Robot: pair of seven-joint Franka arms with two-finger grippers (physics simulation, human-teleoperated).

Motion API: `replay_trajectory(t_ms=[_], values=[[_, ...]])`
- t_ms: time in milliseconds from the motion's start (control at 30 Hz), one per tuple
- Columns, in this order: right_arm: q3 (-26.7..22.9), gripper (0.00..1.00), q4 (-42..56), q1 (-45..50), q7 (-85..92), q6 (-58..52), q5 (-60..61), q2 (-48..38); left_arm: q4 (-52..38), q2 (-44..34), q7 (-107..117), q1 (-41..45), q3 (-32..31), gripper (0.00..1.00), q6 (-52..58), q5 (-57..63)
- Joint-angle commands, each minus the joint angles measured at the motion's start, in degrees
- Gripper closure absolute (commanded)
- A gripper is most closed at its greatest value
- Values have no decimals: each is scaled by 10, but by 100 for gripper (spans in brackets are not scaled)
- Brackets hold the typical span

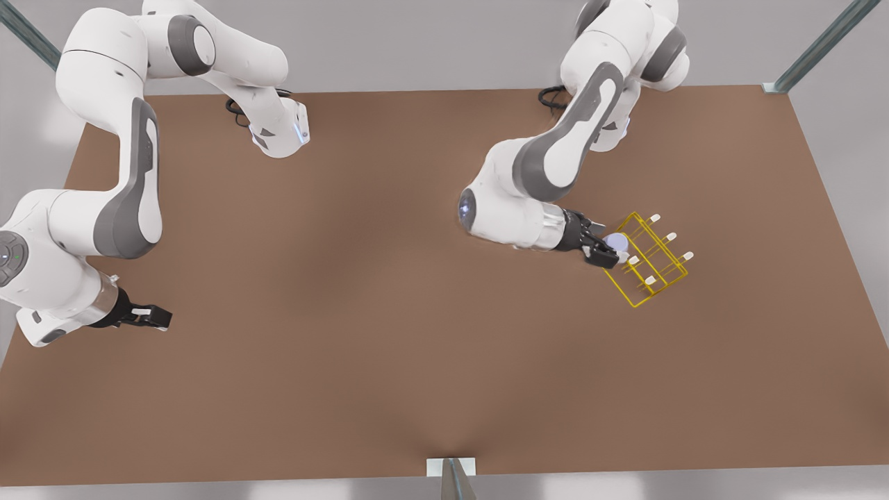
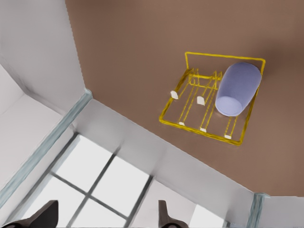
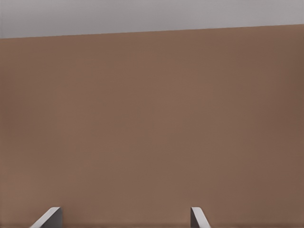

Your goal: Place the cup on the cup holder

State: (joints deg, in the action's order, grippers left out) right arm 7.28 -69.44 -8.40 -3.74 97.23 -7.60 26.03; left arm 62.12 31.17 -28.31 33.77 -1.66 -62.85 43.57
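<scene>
The cup [image 2: 237, 90] lies tilted, mouth down, over a peg of the cup holder. At the front view's left, the right hand [image 1: 156, 317] waits spread over the bare table [image 1: 389, 292]. The left hand [image 1: 604, 251], fingers apart, sits just beside the cup, apparently letting go. The cup holder [image 1: 651, 258] carries nothing else.

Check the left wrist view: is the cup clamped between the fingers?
No, the cup sits on the yellow rack, well apart from the spread left fingers.
</scene>
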Motion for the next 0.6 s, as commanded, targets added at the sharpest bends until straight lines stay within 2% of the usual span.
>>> replay_trajectory(t_ms=[0, 33, 100, 133, 233, 567], values=[[0, 0, 1, -1, 0, 0, 0, -1, -78, -1, 384, -77, 0, 0, -56, -420], [0, 0, 0, 0, 0, 0, 1, 0, -78, -3, 563, -125, -1, 0, -84, -505], [0, 0, 0, -2, 1, 0, 0, -1, -78, -89, 441, -190, 5, 0, -47, -503], [0, 0, 0, -1, 1, 0, 0, 0, -42, -154, 379, -211, 11, 0, -44, -483], [0, 0, -1, 1, 1, 0, 0, 0, 59, -241, 351, -212, 10, 0, -71, -452], [3, 0, -1, 3, 1, -1, 0, -1, 73, -248, 351, -212, 10, 0, -71, -452]])
